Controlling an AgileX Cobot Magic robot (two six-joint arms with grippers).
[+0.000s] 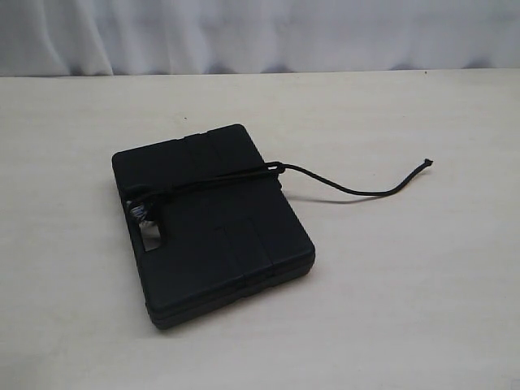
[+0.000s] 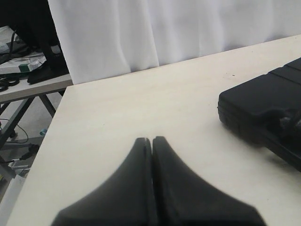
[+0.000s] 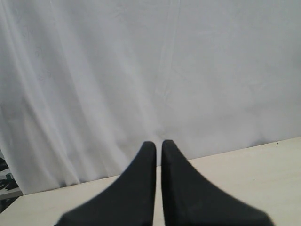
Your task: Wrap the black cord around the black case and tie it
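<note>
The black case (image 1: 215, 227) lies flat on the pale table (image 1: 406, 309), left of the middle in the exterior view, with its handle slot on its left side. The black cord (image 1: 357, 192) crosses the lid in one slanting line. It runs from a greyish tuft (image 1: 140, 213) by the slot to the case's right edge, then trails in a loose curve over the bare tabletop, its far end well clear of the case. The moulded lid carries ribbed panels but no lettering that can be made out. Neither arm shows in that view; only the wrist cameras show them. The left gripper (image 2: 151, 141) hangs above the table with its fingers pressed together on nothing. The case (image 2: 254, 101) lies off to one side and apart from it, a tangle of cord at the case's edge. That camera alone also catches a cluttered side table (image 2: 28, 87) left of the white curtain (image 2: 141, 33), holding a green-and-white printed sheet (image 2: 21, 63) too blurred to read. The right gripper (image 3: 158, 145) faces the curtain, its fingers drawn together with only a thin slit between them, empty; neither case nor cord shows there.
</note>
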